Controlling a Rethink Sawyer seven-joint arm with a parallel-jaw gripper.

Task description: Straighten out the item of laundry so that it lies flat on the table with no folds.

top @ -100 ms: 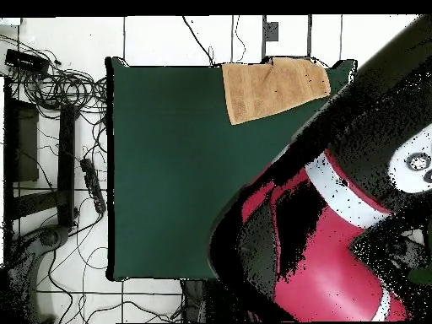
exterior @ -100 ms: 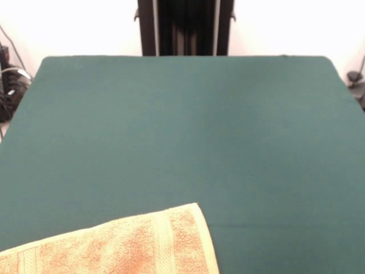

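My gripper is out of sight, state unknown; the towel (exterior @ -100 ms: 114, 242) lies at the desk's (exterior @ -100 ms: 182, 131) seven o'clock edge, long axis crosswise.

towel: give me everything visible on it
The towel is orange-tan terry cloth with flat woven border bands crossing it near its ends. It lies spread out and looks flat, with no folds showing, skewed to the table's sides. It sits at the table edge farthest from the robot, touching only the green cloth. No tag shows.

The arm (top @ -100 ms: 337, 228) has bulky red and black shells with a white band and seemingly round grey fittings.
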